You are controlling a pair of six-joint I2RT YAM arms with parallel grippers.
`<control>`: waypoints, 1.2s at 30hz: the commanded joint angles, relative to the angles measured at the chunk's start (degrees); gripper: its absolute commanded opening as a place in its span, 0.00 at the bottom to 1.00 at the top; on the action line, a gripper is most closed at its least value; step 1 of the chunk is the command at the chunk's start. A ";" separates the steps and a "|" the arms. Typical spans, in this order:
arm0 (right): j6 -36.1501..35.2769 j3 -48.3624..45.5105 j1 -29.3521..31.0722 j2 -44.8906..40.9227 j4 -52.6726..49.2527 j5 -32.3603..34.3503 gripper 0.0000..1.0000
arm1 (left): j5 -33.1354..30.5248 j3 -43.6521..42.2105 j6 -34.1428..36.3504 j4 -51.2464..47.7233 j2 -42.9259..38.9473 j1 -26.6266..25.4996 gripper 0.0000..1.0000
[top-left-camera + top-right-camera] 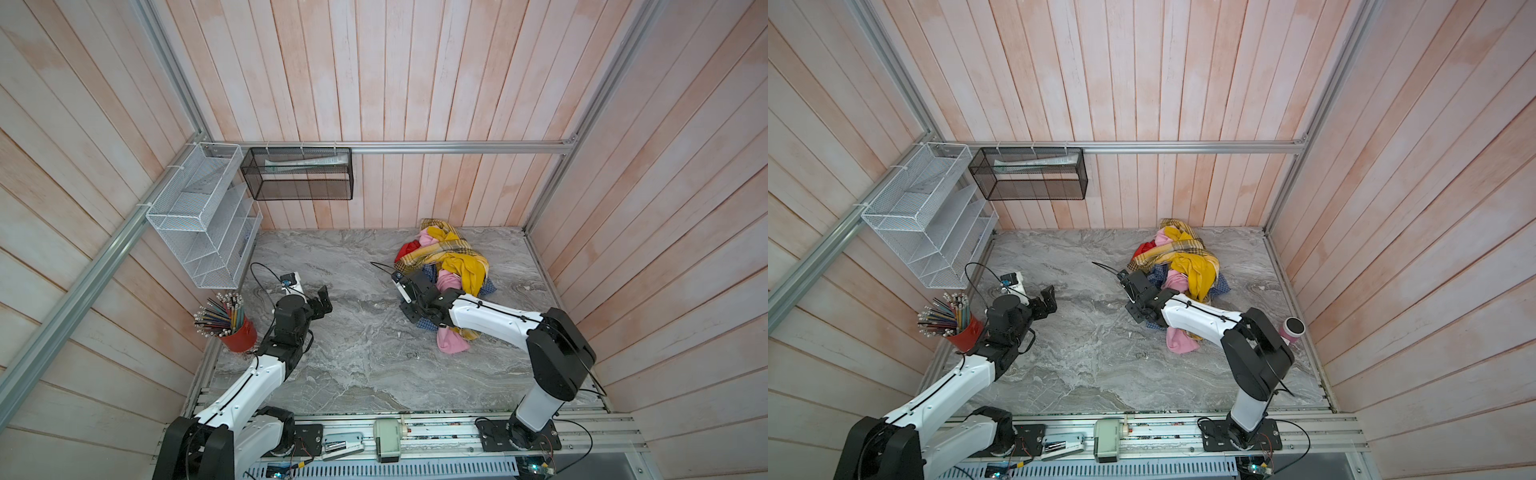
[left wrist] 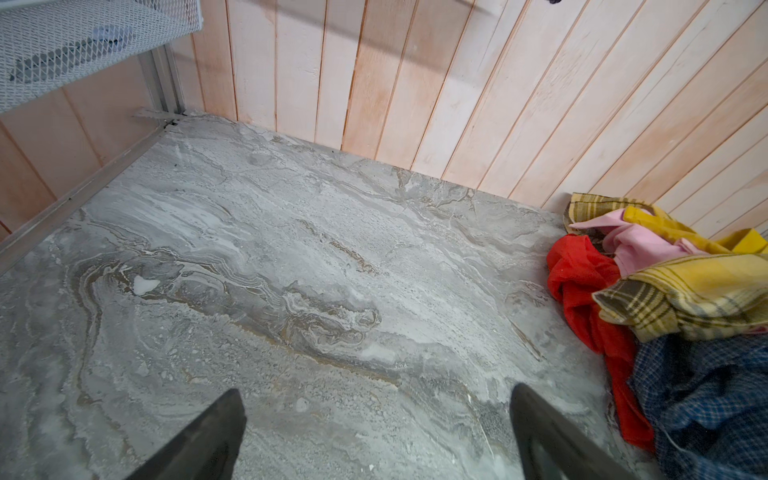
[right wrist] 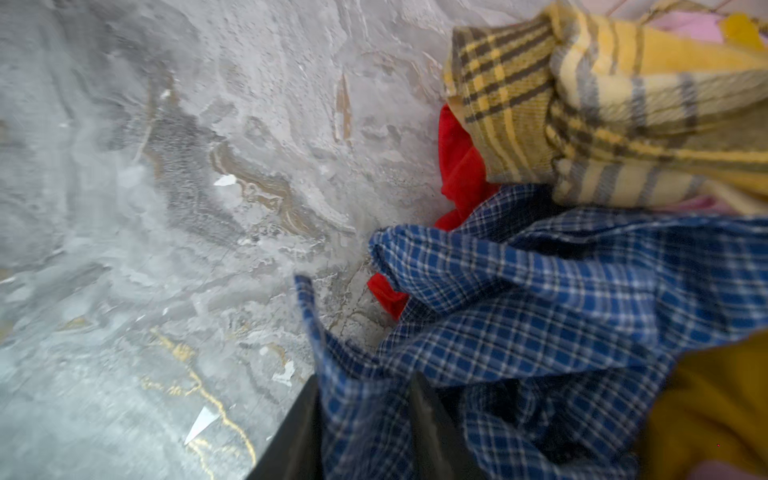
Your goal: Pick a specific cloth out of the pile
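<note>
**Right claw on blue check, left claw wide open**

In both top views the left arm (image 1: 249, 382) sits folded at centre-left, with the left gripper (image 1: 322, 300) spread wide over the grey marble-look table (image 1: 365, 353). The right arm (image 1: 490, 318) reaches from lower right across the heap of mixed fabrics (image 1: 451, 255), right of centre. The right gripper (image 3: 365, 415) stands at the heap's lower-left edge, jaws part-way apart, with the blue small-check cloth (image 3: 561, 291) between them. Pinched or loose, cannot tell.

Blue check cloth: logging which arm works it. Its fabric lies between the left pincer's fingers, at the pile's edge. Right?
Not the left: the right wrist view shows the right pincer with the blue check cloth between its fingers, at the edge of the pile. The left pincer stands empty.
</note>
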 commanded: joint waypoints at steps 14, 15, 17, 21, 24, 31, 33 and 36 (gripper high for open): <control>-6.41 6.61 -0.47 9.65 1.66 10.89 0.80 | 0.75 -1.50 -0.80 1.38 0.28 -0.30 1.00; -6.65 6.60 -0.64 10.46 2.58 11.02 0.78 | 0.75 -1.58 -0.90 1.45 0.30 -0.31 1.00; -6.75 7.32 -1.40 11.90 2.92 11.22 0.74 | 0.88 -1.59 -0.93 1.38 0.12 -0.39 1.00; -8.60 7.33 -2.46 13.34 4.32 13.48 0.66 | 0.61 -1.85 -0.76 1.30 -0.16 -0.37 1.00; -8.98 8.01 -3.77 14.34 3.94 16.96 0.56 | 0.75 -1.94 -0.75 1.09 -0.33 -0.30 1.00; -9.56 6.70 -4.44 13.45 5.55 17.43 0.09 | 0.54 -2.20 -0.83 0.81 -0.97 -0.31 1.00; -8.72 6.63 -4.79 12.63 4.92 16.57 0.00 | 0.40 -2.20 -0.74 0.52 -1.31 -0.32 1.00; -7.77 5.79 -4.89 9.31 4.80 15.92 0.00 | 0.12 -2.11 -0.35 -0.19 -1.94 -0.31 1.00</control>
